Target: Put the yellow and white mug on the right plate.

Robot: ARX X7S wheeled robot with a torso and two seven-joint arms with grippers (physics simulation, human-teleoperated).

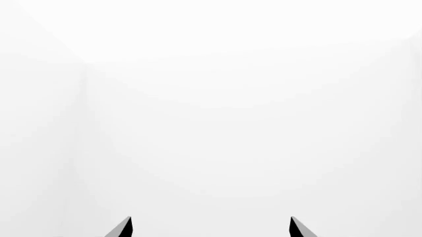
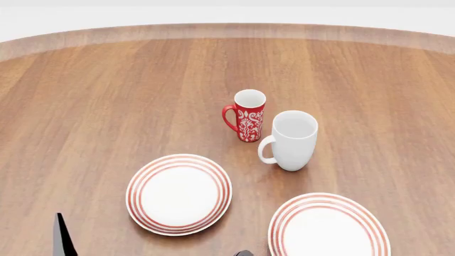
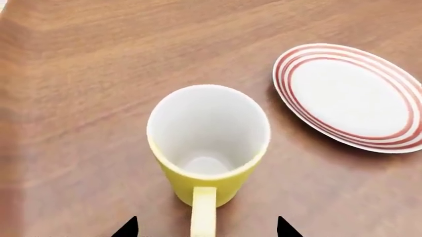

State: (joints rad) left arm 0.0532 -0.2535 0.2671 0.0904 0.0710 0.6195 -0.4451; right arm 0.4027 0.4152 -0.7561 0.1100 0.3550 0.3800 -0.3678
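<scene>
So we're basically at the start here: the yellow and white mug [image 3: 208, 148] is standing upright on the wooden table [image 2: 106, 106], not on any plate, with our right gripper [image 3: 205, 228] spread wide and hovering over its handle, nothing pinched. The lift and carry to the right plate [image 2: 328, 226] are still to do. Annoyingly the mug doesn't show in the head view at all, and we can't say for sure which plate the right wrist view is catching. The left gripper [image 1: 211, 228] is spread open and empty, staring at blank white.
</scene>
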